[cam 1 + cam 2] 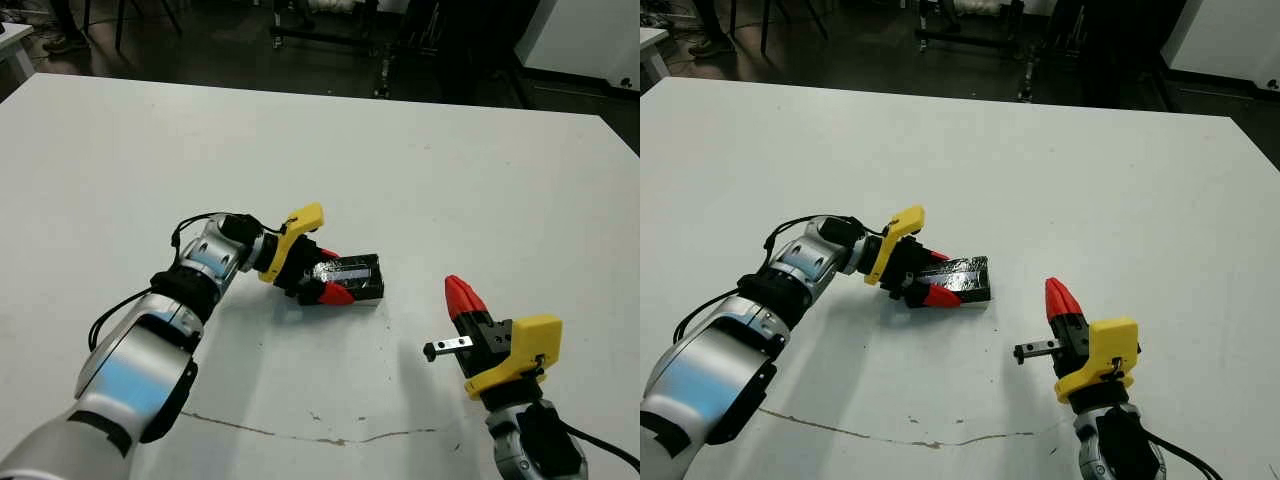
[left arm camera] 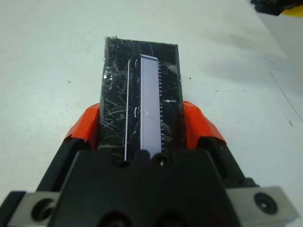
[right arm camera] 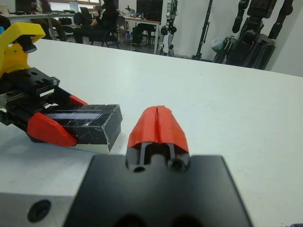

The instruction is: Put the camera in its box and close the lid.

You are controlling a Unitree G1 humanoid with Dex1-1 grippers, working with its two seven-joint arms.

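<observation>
Down at the near edge, the right claw [image 1: 462, 292] hangs just above the table [image 1: 420, 170]. Its two red tips are pressed flat together. It holds nothing and touches nothing. A thin crack line [image 1: 300, 432] runs across the white top close to it.

Big and white, the table fills almost the whole scene. Past its far edge the floor is dark, with chair legs [image 1: 120, 20] and a rack [image 1: 320, 25]. In the right wrist view, people [image 3: 102, 16] sit at desks far behind, and black robot arms [image 3: 258, 28] hang on stands.

Next comes the left arm [image 1: 150, 345], grey and black, reaching in toward the middle. Nothing lies between the two claws, only bare table.

Its claw, the left claw [image 1: 330, 276], grips the lid [image 1: 352, 276] by its two long sides, one red tip on each side. The tips are only as far apart as the lid is wide.

That lid is a shiny, scratched black slab with a long silver patch down its middle. It sits a little left of the middle of the table. Its long way runs the same way as the fingers, pointing to the right and a bit away. I cannot see the box or the camera under it.
</observation>
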